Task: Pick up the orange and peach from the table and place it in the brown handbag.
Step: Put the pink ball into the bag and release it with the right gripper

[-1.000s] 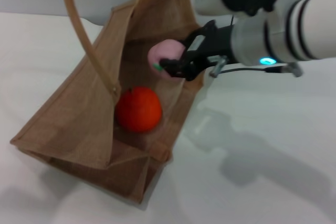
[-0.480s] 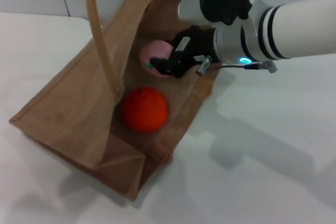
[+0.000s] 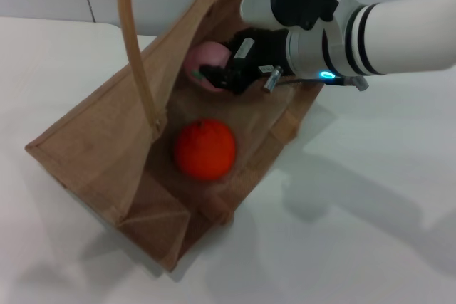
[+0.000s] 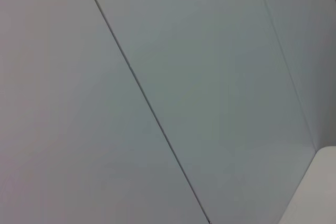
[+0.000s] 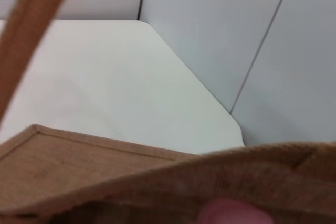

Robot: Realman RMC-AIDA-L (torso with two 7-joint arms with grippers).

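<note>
The large tan-brown woven jute handbag (image 3: pixel 107 147) with long arched light-brown handles lies tipped on its side on the white table (image 3: pixel 370 247), its mouth open toward the right edge. The left arm is out of the head view; its wrist camera shows only wall panels and a corner of the table, so nothing can be said of its claw. Inside the bag, on the lower wall, rests the round bright orange fruit (image 3: pixel 205 149) with a small dark stem, so that half of the job looks done. Above it, deeper toward the bag's far end, the small pale pink peach (image 3: pixel 206 65) is gripped by the black right claw (image 3: pixel 222 76), closed narrowly on it. Over the last second this claw has carried the peach a little farther inside the bag, and the orange now sits well apart from it. The peach seems ready for release; the right wrist view shows the jute rim just ahead
</note>
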